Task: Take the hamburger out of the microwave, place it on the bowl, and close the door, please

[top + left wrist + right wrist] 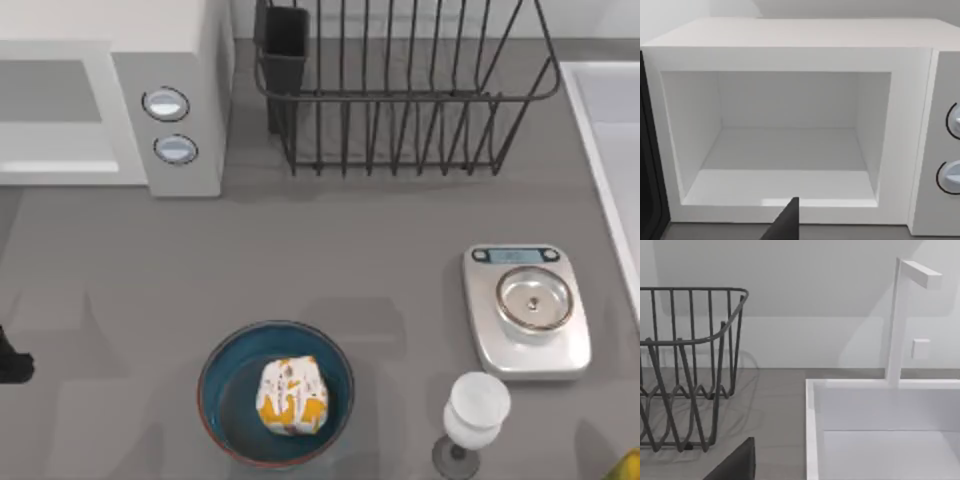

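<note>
Top view: the hamburger, wrapped in white paper with orange-yellow marks, is seen lying inside the bowl, near the front edge of the table, left of centre. The bowl is blue within, with a reddish-brown rim. The microwave is placed at the far left corner; two round knobs are set on its side panel. In the left wrist view its cavity is shown open and bare, and the door is seen as a dark panel swung out at one edge of the opening. A dark fingertip of the left gripper is seen just before the opening; whether its fingers are spread or pressed together cannot be told. A small dark part of the left arm is seen at the table's left edge.

Further items: a wire dish rack stands at the far side, right of the microwave. A silver scale with a round steel pan lies toward the right. A white glass stands just in front of the scale. A yellow object is cut off at the front right corner. A white sink with a tap is recorded at the right edge, beside the rack. A dark piece of the right gripper is seen in the right wrist view; its finger state cannot be told.
</note>
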You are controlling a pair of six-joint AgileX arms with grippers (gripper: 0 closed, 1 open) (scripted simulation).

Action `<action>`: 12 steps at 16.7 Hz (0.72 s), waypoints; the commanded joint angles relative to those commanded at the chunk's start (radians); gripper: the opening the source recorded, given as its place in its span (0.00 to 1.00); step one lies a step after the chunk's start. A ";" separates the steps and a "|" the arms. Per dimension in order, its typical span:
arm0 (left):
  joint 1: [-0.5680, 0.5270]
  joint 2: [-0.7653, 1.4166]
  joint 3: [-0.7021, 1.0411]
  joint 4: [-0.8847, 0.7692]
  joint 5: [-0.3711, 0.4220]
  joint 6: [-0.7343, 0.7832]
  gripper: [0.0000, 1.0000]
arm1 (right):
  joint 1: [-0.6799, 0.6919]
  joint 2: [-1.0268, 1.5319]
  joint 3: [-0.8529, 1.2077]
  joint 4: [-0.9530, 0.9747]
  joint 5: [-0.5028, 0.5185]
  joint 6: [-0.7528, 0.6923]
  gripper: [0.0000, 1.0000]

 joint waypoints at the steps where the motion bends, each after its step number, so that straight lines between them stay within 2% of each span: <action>1: 0.000 0.000 0.000 0.000 0.000 0.000 0.47 | 0.000 0.000 0.000 0.000 0.000 0.000 1.00; 7: 0.000 0.000 0.000 0.000 0.000 0.000 0.02 | 0.000 0.000 0.000 0.000 0.000 0.000 1.00; 12: 0.000 0.000 0.000 0.000 0.000 0.000 0.00 | 0.000 0.000 0.000 0.000 0.000 0.000 1.00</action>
